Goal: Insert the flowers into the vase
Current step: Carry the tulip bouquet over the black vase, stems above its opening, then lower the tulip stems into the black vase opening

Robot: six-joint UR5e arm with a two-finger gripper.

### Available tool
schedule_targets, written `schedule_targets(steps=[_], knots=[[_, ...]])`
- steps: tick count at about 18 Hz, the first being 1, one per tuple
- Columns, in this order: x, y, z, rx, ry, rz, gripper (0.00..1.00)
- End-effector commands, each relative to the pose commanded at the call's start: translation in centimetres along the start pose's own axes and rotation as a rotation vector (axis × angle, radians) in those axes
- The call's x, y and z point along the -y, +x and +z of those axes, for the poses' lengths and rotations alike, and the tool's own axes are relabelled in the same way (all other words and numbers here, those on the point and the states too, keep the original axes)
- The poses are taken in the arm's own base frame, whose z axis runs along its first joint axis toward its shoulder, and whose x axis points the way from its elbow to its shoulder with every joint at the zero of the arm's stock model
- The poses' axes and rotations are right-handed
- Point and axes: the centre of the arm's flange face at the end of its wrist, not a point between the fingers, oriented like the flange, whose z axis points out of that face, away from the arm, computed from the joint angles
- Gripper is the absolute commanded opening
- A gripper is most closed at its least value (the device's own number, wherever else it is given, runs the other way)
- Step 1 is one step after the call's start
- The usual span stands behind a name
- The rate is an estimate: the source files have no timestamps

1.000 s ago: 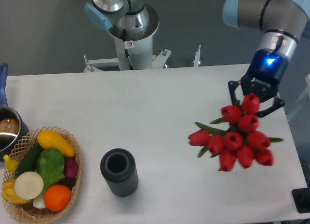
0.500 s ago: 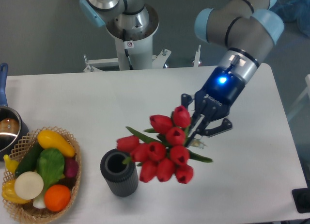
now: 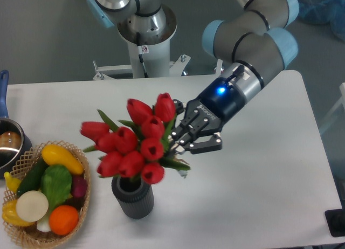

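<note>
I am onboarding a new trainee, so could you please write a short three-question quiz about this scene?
1. True or false: the gripper holds the red tulips.
2. The tulips hang over which object? A) wicker basket of vegetables B) ribbed dark grey vase C) metal pot
3. Fill in: the basket sits at the table's front ____ corner in the image.

Key: 1 true; 2 B; 3 left.

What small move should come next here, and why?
Probably tip the flowers more upright so the stems point down at the vase, then lower. The pincer holds the bunch tilted, buds overlapping the vase mouth in this view, with the stem ends near the pincer, off to the right of the mouth.
</note>
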Motion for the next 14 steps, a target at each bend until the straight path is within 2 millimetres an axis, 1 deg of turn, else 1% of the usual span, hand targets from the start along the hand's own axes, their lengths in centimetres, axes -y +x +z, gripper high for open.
schedule_targets(steps=[2,4,6,7,8,10,14], knots=[[-0.5,0.6,0.7,-0.021,0.029,-0.018,0.12],[-0.5,0.7,0.9,-0.031,0.053,-0.009,0.12],[-1.4,1.0,2.5,-0.056,0.058,0.033,0.12],[-1.8,1.1,2.8,-0.064,0.069,0.033,0.12],[-1.9,1.1,2.9,-0.068,0.081,0.028,0.12],[-2.9,1.6,3.2,-0.074,0.085,0.006,0.12],[-4.0,2.8,3.2,-0.075,0.086,-0.023,0.1]])
